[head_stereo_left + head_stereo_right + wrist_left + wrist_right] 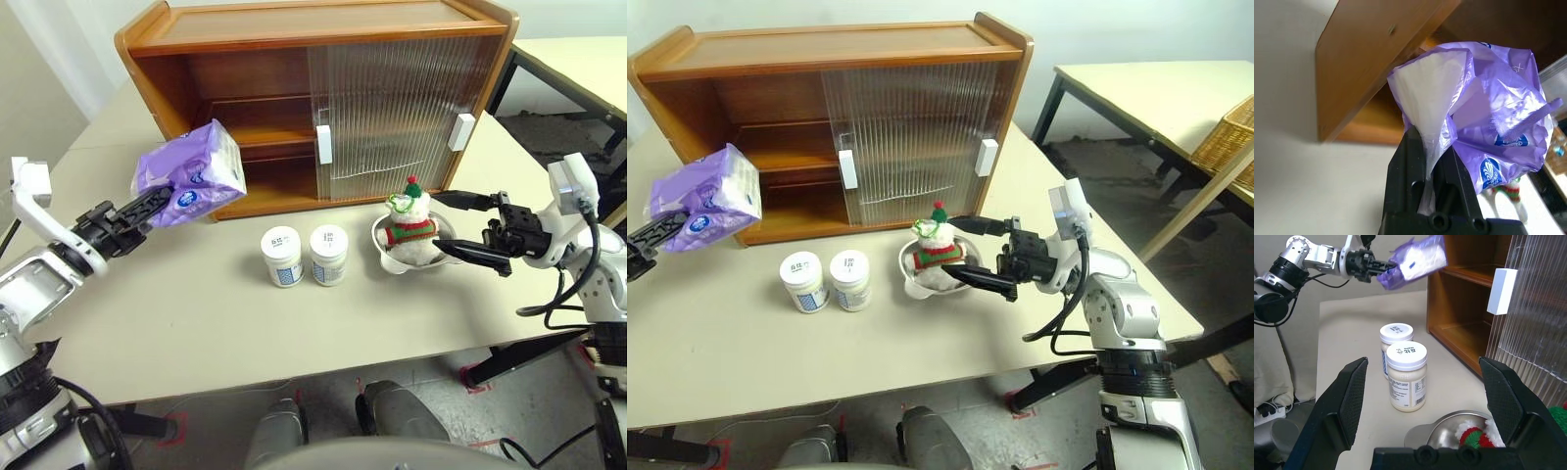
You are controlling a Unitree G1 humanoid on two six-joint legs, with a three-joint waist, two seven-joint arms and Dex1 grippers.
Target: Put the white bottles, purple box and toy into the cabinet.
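A: Status check. Your left end effector [160, 203] is clamped on a thin pinch of wrapper at one end of the purple box [192, 174], which hangs in the air just in front of the cabinet's [294, 39] open left bay.

B: Risk?

A: Grip is on film only, not the body. You'd likely lose it if the pack swings or clips the cabinet's side panel or shelf edge [265, 139] going in. It's also crumpled and bulky next to that opening, so it could snag.

B: Right side?

A: Right end effector [468, 227] has its fingers spread wide, level, beside the toy [409, 231], which sits in a metal bowl [384, 237] on the counter [196, 323] in front of the cabinet's sliding doors [392, 108]. Not gripping yet.

B: Obstacles?

A: Both doors cover the cabinet's right half, so only the left bay is usable. The two white bottles [305, 256] stand side by side in front of the cabinet, beside the bowl, clear of the left arm.
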